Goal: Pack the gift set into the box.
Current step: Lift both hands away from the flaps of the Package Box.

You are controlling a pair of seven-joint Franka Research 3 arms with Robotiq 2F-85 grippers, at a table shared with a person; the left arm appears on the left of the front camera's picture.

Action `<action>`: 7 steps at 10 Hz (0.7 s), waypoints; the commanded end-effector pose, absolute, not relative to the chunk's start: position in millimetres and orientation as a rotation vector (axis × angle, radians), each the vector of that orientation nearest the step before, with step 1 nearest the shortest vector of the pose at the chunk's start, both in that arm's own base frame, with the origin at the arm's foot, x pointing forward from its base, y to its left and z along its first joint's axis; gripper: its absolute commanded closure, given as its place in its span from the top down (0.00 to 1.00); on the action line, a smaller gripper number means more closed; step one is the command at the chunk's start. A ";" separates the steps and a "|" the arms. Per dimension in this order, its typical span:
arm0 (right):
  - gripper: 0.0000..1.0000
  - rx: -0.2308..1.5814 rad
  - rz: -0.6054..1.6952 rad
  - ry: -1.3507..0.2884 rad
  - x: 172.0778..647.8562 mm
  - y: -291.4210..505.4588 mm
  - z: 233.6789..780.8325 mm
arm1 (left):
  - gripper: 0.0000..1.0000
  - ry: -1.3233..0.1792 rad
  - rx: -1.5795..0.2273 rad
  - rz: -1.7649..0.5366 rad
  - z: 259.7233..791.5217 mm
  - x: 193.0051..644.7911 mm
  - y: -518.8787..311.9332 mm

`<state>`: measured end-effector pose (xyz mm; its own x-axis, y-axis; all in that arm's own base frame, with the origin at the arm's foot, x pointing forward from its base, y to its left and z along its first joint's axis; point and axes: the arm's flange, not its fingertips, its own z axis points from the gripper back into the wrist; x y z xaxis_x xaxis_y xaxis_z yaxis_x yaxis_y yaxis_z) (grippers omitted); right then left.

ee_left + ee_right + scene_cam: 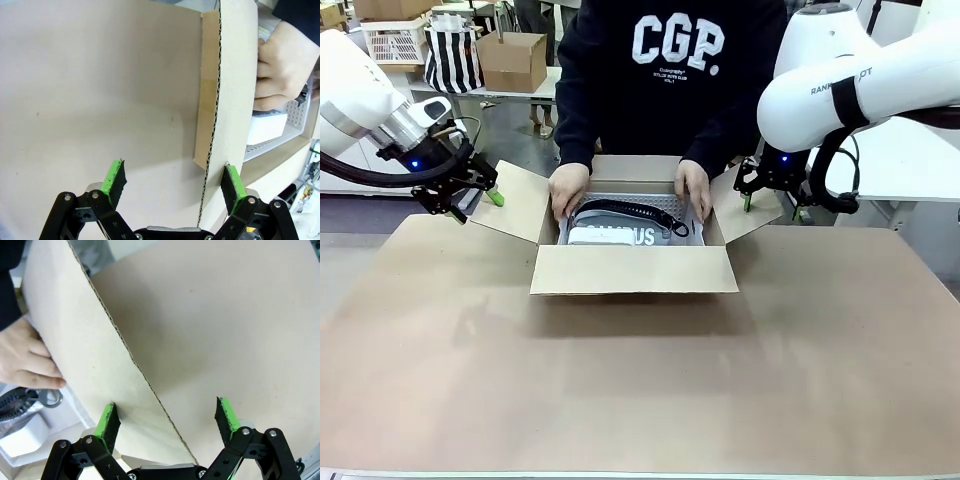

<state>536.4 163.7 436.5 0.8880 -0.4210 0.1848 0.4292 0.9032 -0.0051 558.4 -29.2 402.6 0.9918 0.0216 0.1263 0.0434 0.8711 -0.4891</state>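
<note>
**Set in the box, both grippers open at the side flaps**

The gift set lies inside the box, at the middle of the table's far edge. The person presses it down with one hand at one end and the other hand at the opposite end. A black strap rests on top of the set.

The left gripper is spread open, and the edge of the left flap passes between its fingers, close to one pad. The right gripper is also spread open around the right flap. Neither one clamps anything.

The main danger seems to be timing. If a gripper closes and folds its flap now, the flap would come down on the person's hands, which are in the way of any closing. Only the flap's edge sits between the fingers, so a grip may slip off or bend the cardboard. A pull from one side alone could drag the box across the table. The strap may also catch under a flap.

Far behind the person stand a small carton, a striped bag and a basket, well apart from the work.
</note>
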 end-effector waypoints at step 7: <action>1.00 -0.068 -0.446 -0.188 536.8 163.3 439.2 | 1.00 -0.128 -0.498 -0.001 404.3 556.8 -29.2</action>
<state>536.4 163.7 436.5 0.8880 -0.4210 0.1848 0.4292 0.9032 -0.0051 558.4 -29.2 402.6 0.9918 0.0216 0.1263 0.0434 0.8711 -0.4891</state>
